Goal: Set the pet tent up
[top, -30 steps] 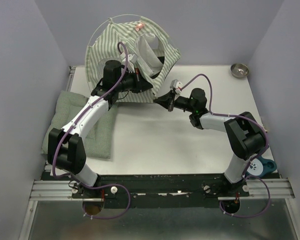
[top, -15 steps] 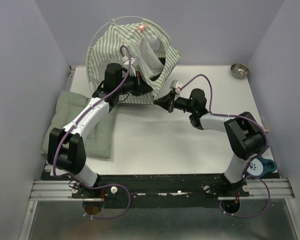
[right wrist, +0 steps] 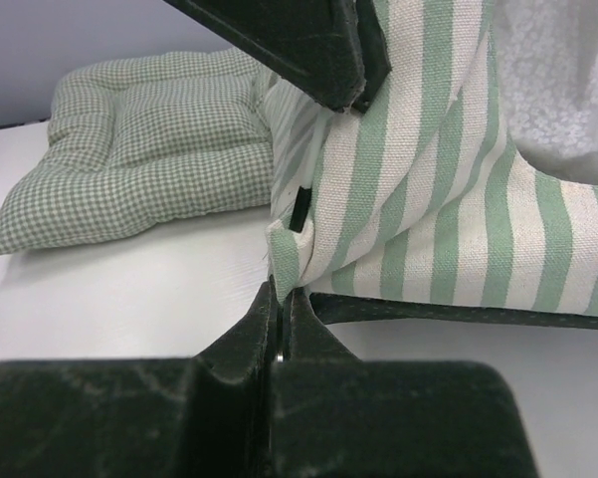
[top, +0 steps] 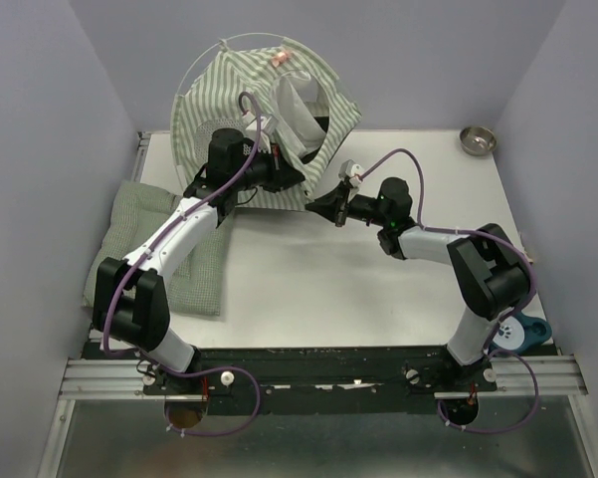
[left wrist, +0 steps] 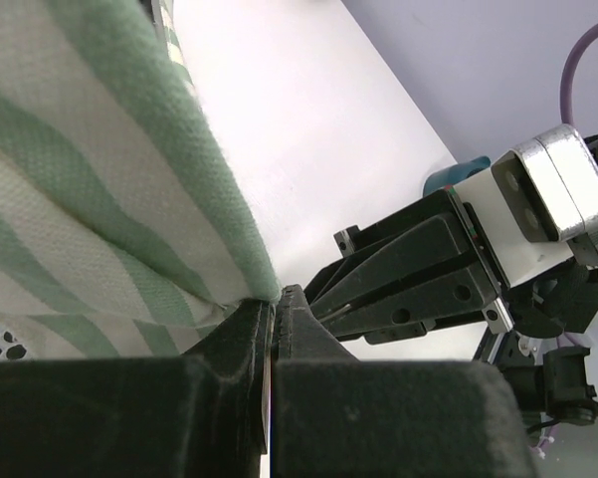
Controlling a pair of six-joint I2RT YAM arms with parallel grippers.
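Left jaws are clenched on the lower hem of the green-and-white striped fabric pet tent (top: 214, 95). Right jaws pinch its bottom corner just beside them. The tent stands domed at the far edge of the white desk (top: 308, 289), next to the green checked quilted cushion (top: 139, 204). Over the last second the left arm nudged the hem slightly rightward, then stilled. Probably the base is being pulled taut, with setup nearly done.

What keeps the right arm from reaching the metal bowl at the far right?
Likely yes: bare table leads to the bowl. But the right gripper is shut on the pet tent's corner, so it must release first.
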